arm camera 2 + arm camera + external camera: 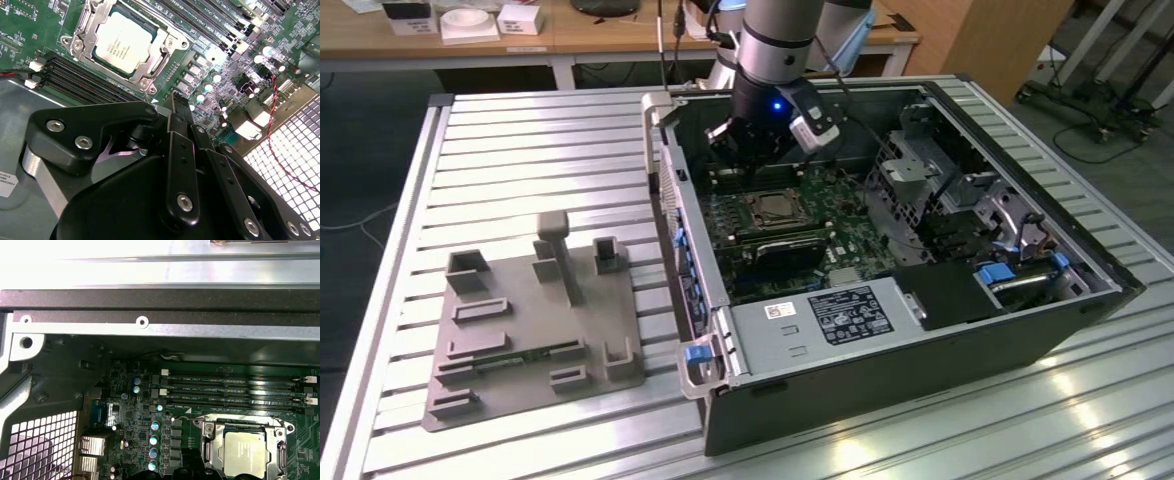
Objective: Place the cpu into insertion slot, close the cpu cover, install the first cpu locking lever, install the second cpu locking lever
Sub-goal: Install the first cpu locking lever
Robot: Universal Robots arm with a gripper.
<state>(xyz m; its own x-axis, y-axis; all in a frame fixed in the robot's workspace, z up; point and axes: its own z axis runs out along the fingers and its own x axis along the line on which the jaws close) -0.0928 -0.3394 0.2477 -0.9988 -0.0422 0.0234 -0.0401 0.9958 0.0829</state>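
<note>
- I am watching an open computer case (881, 370) lying on a slatted metal counter (520, 150), with the robot arm reaching down into it.
- In the second wrist view, the gripper (173, 100) is hanging over the green circuit board. Its black fingers are pressed together at the tips and are pinching nothing.
- The gripper is sitting near one corner of the socket (146, 82) and is not touching it.
- The chip (122, 42) is lying flat inside the socket, with its silver-grey top facing up.
- The cover (162, 56), a thin silvery frame, is lying down around the chip, which is showing through its square window.
- I cannot tell whether the thin levers along the socket are latched.
- Long narrow memory slots (235, 387) are running beside the socket.
- A grey tray (534, 330) with upright pegs is resting on the counter at the exterior view's left, near the case.
</note>
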